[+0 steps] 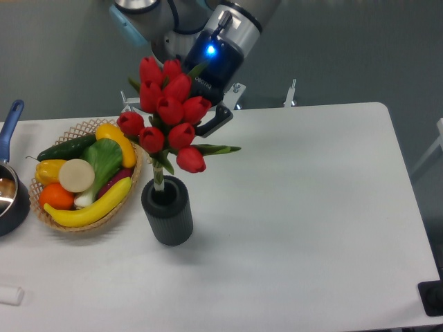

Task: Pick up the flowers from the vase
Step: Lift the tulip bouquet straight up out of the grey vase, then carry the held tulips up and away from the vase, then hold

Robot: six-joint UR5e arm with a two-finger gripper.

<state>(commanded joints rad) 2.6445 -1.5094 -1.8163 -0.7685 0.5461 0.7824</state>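
The flowers (168, 114), a bunch of red tulips with green leaves, hang raised above the vase (167, 211). Only the lower ends of the stems still reach into its mouth. The vase is a dark grey ribbed cup standing upright on the white table. My gripper (202, 121) comes down from the upper right behind the blooms and is shut on the bunch; the tulips hide most of its fingers, and one dark finger (216, 123) shows to their right.
A wicker basket (87, 128) of fruit and vegetables sits just left of the vase. A dark pot with a blue handle (10, 121) is at the left edge. A small white object (10, 295) lies at the front left.
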